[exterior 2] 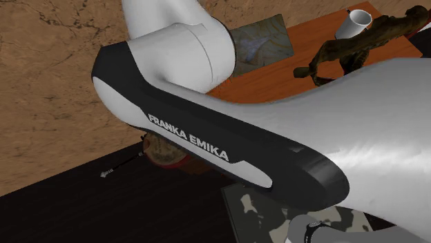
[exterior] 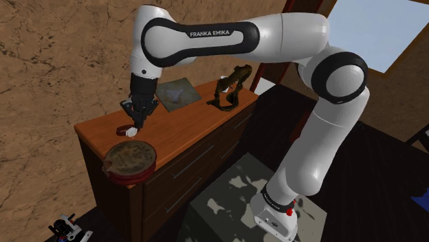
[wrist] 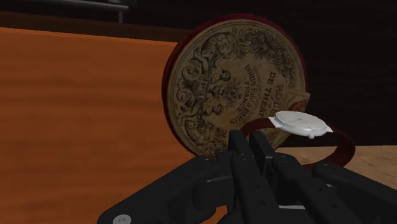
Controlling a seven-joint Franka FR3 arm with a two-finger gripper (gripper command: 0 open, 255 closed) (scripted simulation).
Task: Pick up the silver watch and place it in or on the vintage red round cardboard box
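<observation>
A: Closest to the wrist camera?
B: The black gripper, fingers pinched together on the dark red strap of the watch. White face just past the fingertips, tilted, with the strap looping away to one side.
A: Held, then?
B: Clamped by the strap, by the look of things. In the shoulder view, same gripper pointing down over the dresser, watch right at the tips. Lifted clear of the wood or resting on it? Cannot tell.
A: Next behind the watch?
B: The round box: dark red rim, cream lid printed with ornate figures and lettering. Lies closed on the orange-brown top, by the front corner at the shoulder view's lower left. Near the watch, apart from it.
A: Farther along the top?
B: A flat grey-green sheet around the middle, then an olive-brown strappy thing standing at the far end. In the second exterior view, a white cup just beside that thing, past the big white arm lettered FRANKA EMIKA.
A: Below and beyond?
B: Drawer fronts with slim handles down the dresser's face, dark floor underneath, the camouflage-patterned stand at the arm's foot. Rough brown wall behind everything.
</observation>
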